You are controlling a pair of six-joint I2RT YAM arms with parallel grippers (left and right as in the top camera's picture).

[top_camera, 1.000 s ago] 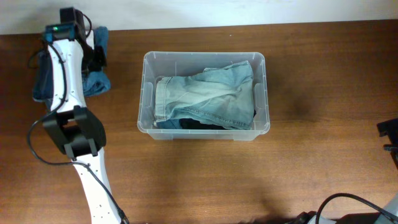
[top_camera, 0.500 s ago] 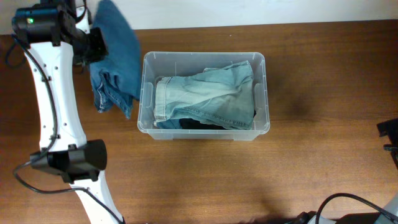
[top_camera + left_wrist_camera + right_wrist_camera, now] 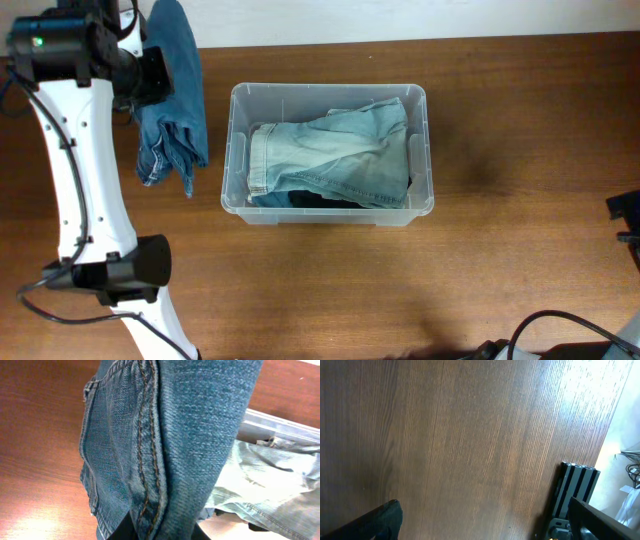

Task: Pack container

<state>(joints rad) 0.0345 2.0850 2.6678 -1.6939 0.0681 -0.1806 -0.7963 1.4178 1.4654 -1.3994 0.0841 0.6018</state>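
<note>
The clear plastic container point(image 3: 240, 205) stands in the middle of the table with light blue jeans point(image 3: 335, 155) folded inside it over something dark. My left gripper point(image 3: 150, 72) is shut on a pair of dark blue jeans point(image 3: 172, 110) and holds them up in the air to the left of the container, the cloth hanging down. In the left wrist view the dark jeans point(image 3: 170, 445) fill the frame, with the container's rim point(image 3: 280, 425) and the light jeans point(image 3: 260, 480) to the right. My right gripper point(image 3: 485, 530) is open over bare table at the far right.
The wooden table point(image 3: 500, 120) runs to a white wall at the back. A black frame post point(image 3: 572, 495) stands beside the right arm at the table's right edge. A cable point(image 3: 560, 325) lies at the front right.
My left gripper has lifted the dark jeans off the table's back left corner and raised them; they swung toward the container and now hang straighter, a little further left.
</note>
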